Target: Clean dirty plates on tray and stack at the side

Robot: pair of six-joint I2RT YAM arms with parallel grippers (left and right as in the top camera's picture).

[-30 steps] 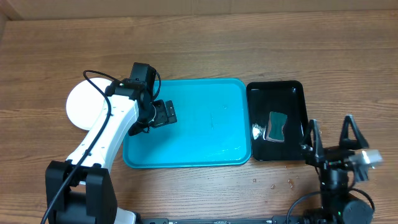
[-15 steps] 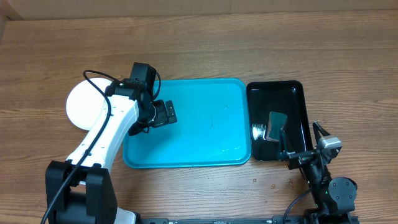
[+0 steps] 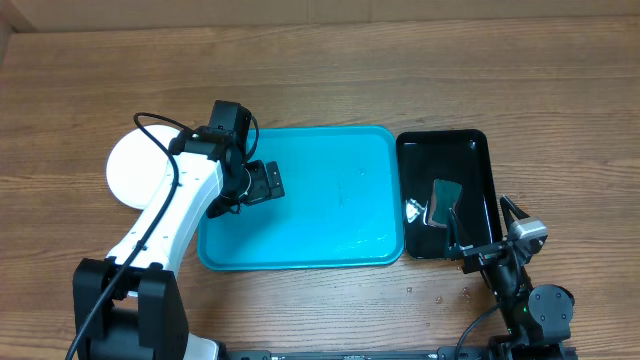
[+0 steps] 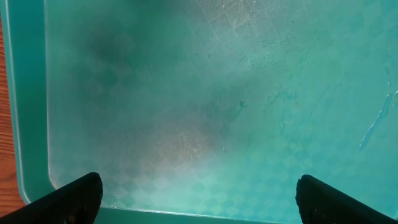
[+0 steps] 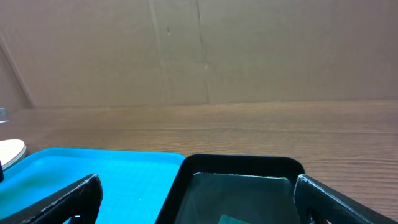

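The turquoise tray lies mid-table with nothing on it but thin wet streaks. A white plate rests on the wood left of the tray, partly under my left arm; its edge shows in the right wrist view. My left gripper hovers open over the tray's left part, with only tray floor between its fingertips. Low at the front right, my right gripper stands open and empty, facing the back wall across the black tray's near end.
A glossy black tray sits right of the turquoise one, holding a dark green sponge. Its rim shows low in the right wrist view. Small droplets dot the wood in front. A cardboard wall closes the back.
My right arm swung left and tipped down a second ago, bringing its fingers to the black tray's near right corner, then stayed. The left arm has not moved.
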